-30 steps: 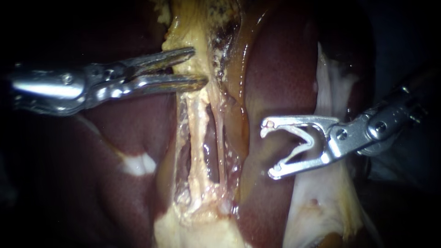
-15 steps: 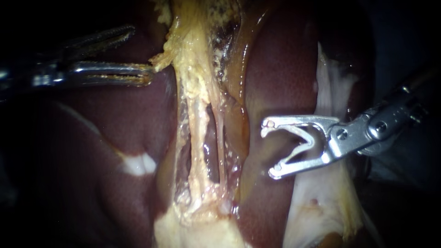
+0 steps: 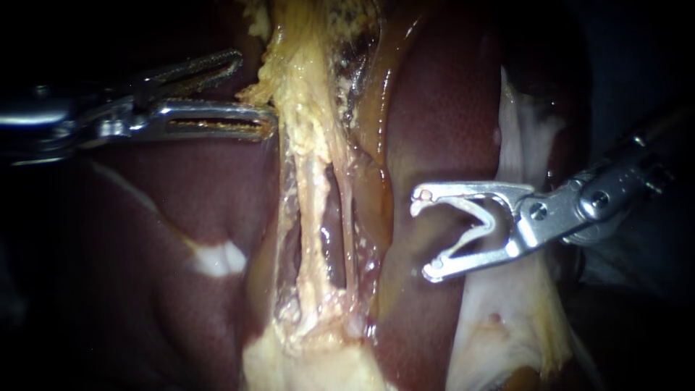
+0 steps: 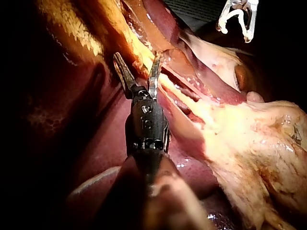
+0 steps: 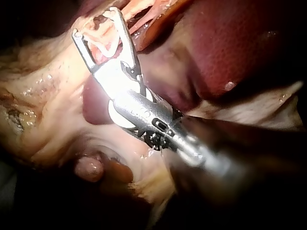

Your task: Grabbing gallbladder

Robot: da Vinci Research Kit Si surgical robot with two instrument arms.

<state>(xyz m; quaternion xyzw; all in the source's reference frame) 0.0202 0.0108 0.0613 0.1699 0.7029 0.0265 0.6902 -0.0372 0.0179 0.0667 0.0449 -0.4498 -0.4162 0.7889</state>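
**As the gallbladder [image 3: 304, 87] lies ungripped, open jaws are held at its edge**

Where the endoscope view is read as a clock face, the gallbladder is found at 12 o'clock as a lumpy yellowish mass. From it, pale strands [image 3: 313, 210] are stretched down through the centre to a yellow-white pad of tissue [image 3: 311, 362] at 6 o'clock. A small yellow flap at the mass's 9 o'clock edge is seen between the jaws of the left instrument [image 3: 255, 94], whose shaft is brought in from between 9 and 10 o'clock. Those jaws are parted, with a clear gap between them. The lower jaw's tip is placed just beside the tissue edge and the upper jaw is held above the flap, so nothing is clamped. In the left wrist view the same parted jaws are seen, with yellow-orange tissue directly ahead of them.

Dark red liver [image 3: 181, 217] is spread on both sides of the strands, and a glossy amber band [image 3: 373, 145] is seen between the strands and the lobe toward 3 o'clock. A white membrane [image 3: 521, 318] is draped at 4 to 5 o'clock.

The right instrument [image 3: 422, 234] is brought in from 3 o'clock and is held over the liver lobe, with its tips turned toward 9 o'clock. It is clear of both the strands and the gallbladder. Its jaws are spread wide, and a pale V-shaped clip [image 3: 486, 217] is seated between them, touched by both jaws.
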